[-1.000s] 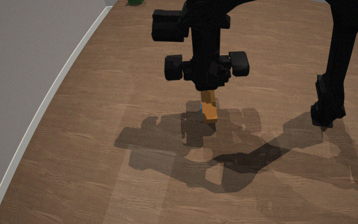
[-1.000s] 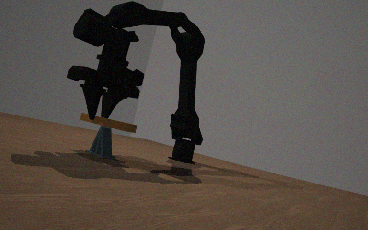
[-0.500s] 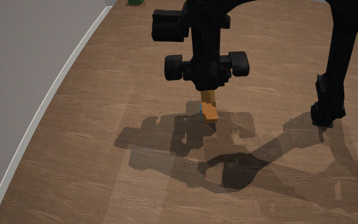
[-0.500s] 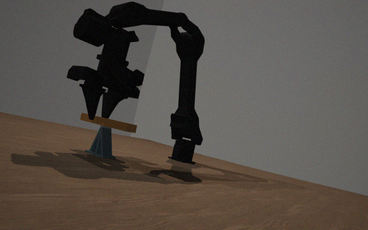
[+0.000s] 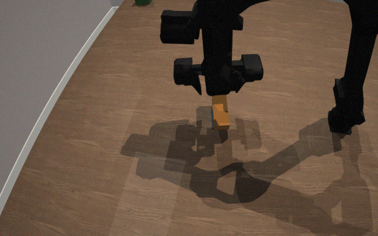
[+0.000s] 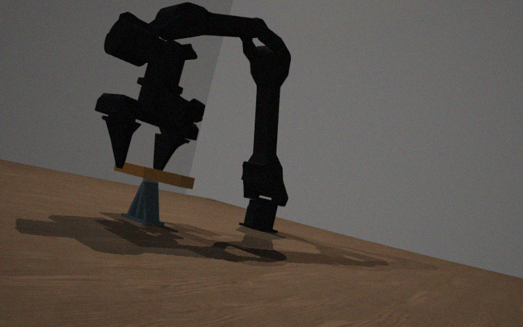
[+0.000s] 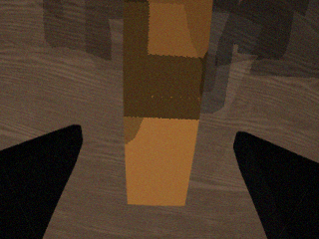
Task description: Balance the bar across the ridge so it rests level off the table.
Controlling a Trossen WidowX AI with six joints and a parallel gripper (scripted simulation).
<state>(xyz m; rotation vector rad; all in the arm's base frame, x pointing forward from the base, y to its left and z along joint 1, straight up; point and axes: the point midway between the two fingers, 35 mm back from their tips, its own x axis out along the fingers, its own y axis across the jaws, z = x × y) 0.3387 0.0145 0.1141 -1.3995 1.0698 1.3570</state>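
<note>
The orange bar [image 5: 221,118] [image 6: 171,178] [image 7: 160,164] lies across the top of the blue-grey ridge [image 6: 148,204], clear of the table. In the exterior view, a tilted view, the bar runs about parallel to the table's far edge and looks roughly level. In the top view only a thin blue strip of the ridge [image 5: 212,119] shows beside the bar. My gripper [image 5: 219,93] [image 6: 139,168] [image 7: 159,137] is open, pointing down. Its fingertips stand on either side of the bar at bar height, with a gap on both sides in the wrist view. The gripper hides the bar's far part in the top view.
The arm's base [image 5: 345,119] [image 6: 262,215] stands on the table [image 5: 69,180] [image 6: 270,296] to the right of the ridge. A green object [image 5: 142,1] is partly in view at the top left of the top view. A grey wall [image 5: 41,55] stands along the left side there.
</note>
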